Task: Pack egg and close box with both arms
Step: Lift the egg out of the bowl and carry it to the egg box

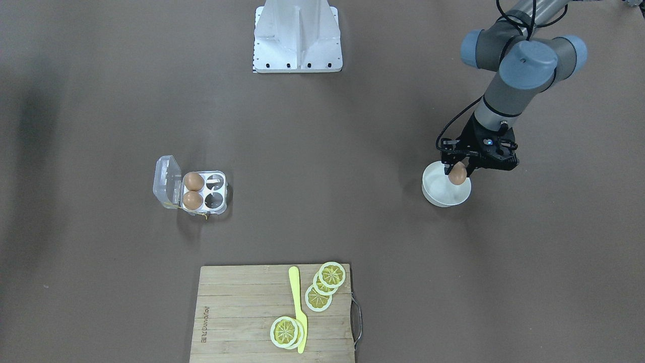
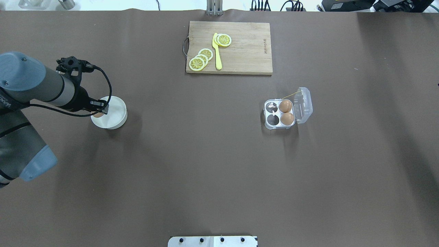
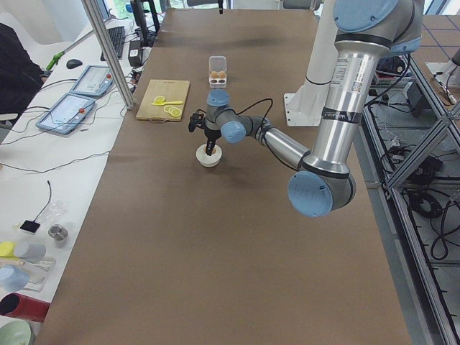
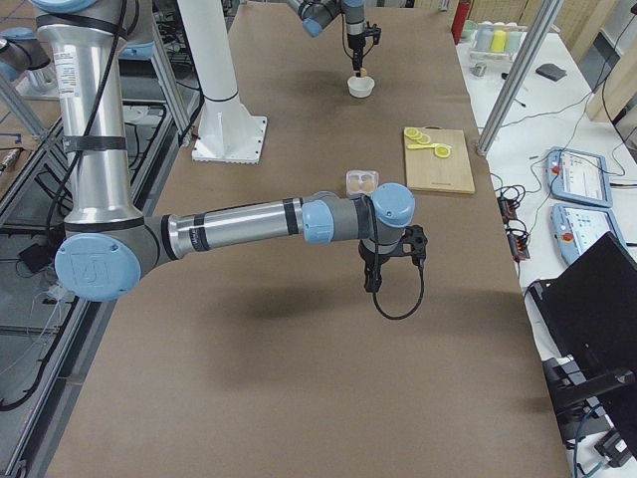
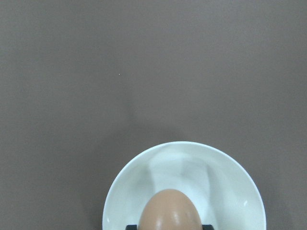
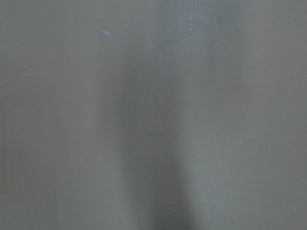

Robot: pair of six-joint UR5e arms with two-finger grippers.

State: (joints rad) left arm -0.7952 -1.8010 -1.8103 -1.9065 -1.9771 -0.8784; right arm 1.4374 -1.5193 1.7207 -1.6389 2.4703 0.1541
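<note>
Black left fingers [image 1: 447,168] point down, pinching egg [image 1: 457,175] over bowl [image 1: 437,191]

The right hand [image 4: 370,284] shows only side-on, its grip unreadable; the egg [image 5: 170,210] is cropped below.

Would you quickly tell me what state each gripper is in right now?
Left gripper: closed on the egg, above the white bowl.
Right gripper: cannot be told; seen only from the side camera.

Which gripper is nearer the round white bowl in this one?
Left. The left gripper hangs right over the round white bowl, holding a tan-brown egg. The right gripper is far off, past the clear plastic egg carton on the opposite side.
</note>
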